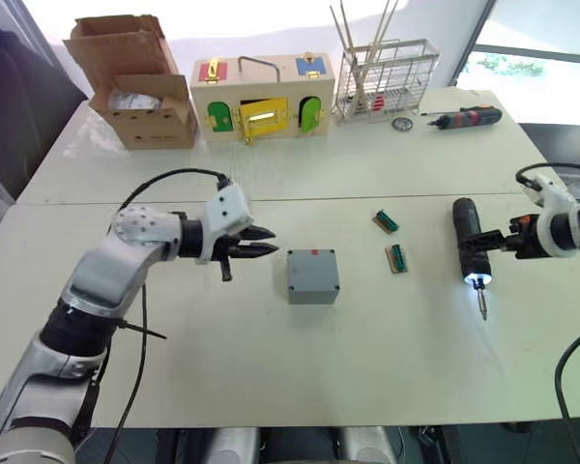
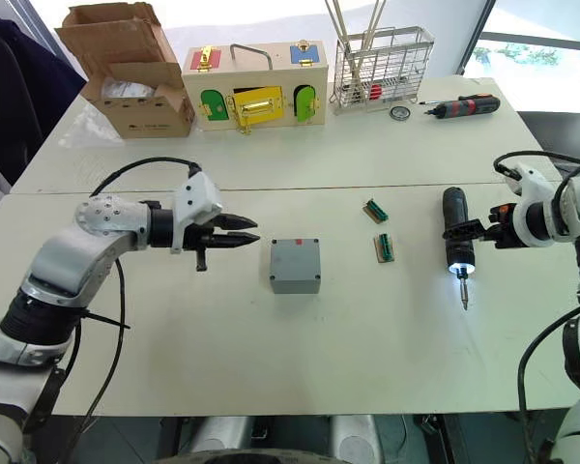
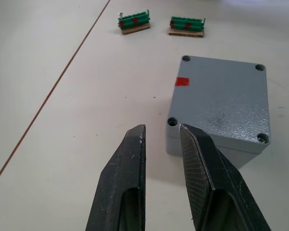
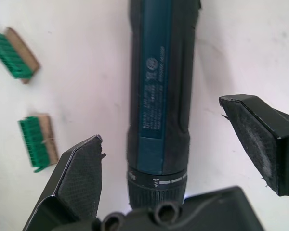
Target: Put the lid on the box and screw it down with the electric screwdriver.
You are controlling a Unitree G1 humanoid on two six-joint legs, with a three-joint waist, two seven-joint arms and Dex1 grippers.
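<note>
Your grey box [image 1: 313, 275] sits near the middle of the white counter [image 1: 271, 387], its lid [image 3: 225, 98] already lying on top with a red mark at the far edge. Your left pincer [image 1: 261, 242] hovers just beside the box, fingers narrowly parted and empty. Toward the counter's right edge, your right pincer [image 4: 183, 163] is spread wide around the electric screwdriver [image 1: 472, 249], which lies flat with its tip light on, fingers not touching it.

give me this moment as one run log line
lid: on box | left gripper: nearly shut, beside box | right gripper: open, straddling electric screwdriver, lit, lying on table | screwing: done
</note>
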